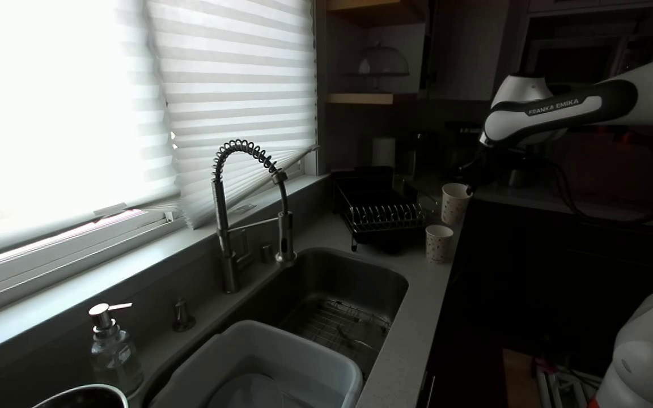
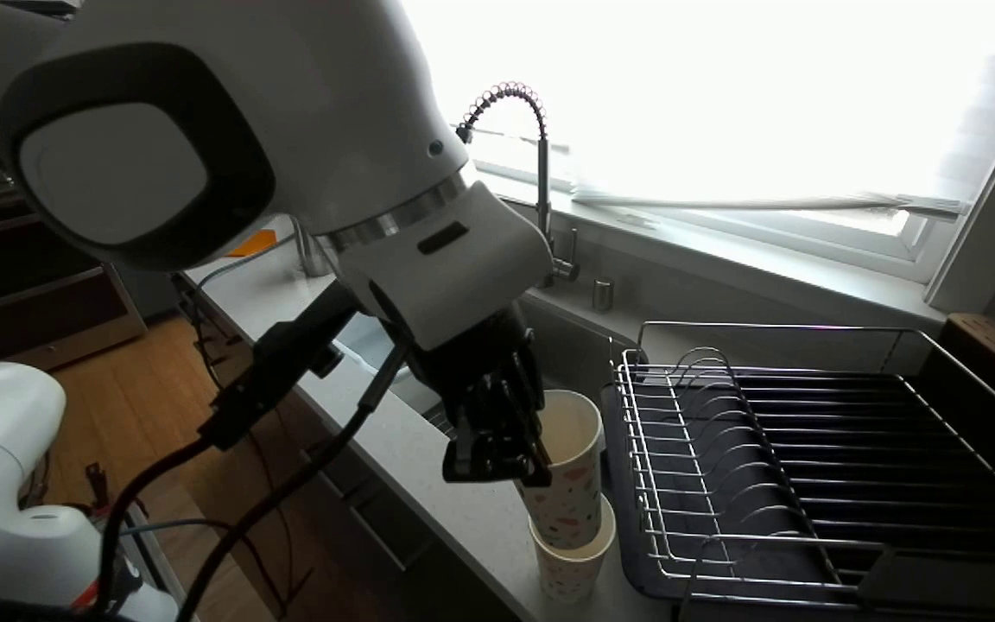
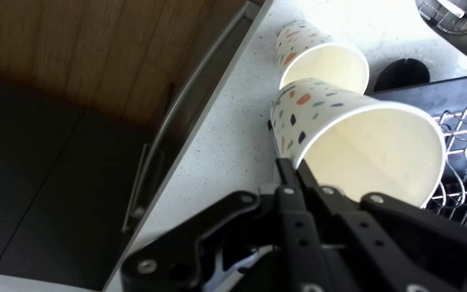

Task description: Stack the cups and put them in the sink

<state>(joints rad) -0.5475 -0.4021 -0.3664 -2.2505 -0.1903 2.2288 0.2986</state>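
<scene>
White, colour-flecked, tapered paper cup [image 3: 355, 138], right of centre in the wrist view; the nearly closed black metal gripper [image 3: 293, 162] pinches its wall. A matching cup [image 3: 322, 61] stands upper centre on the pale stone countertop [image 3: 241, 134].

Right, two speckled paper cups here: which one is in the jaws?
The raised paper cup, its rim pinched between the jaws. The other paper cup stands upright on the countertop, ungripped.

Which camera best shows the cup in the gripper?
The wrist view: the held cup is largest there, its mouth facing the camera, its wall pinched by the gripper. Both exterior views show it smaller, with the dark gripper at its rim.
</scene>
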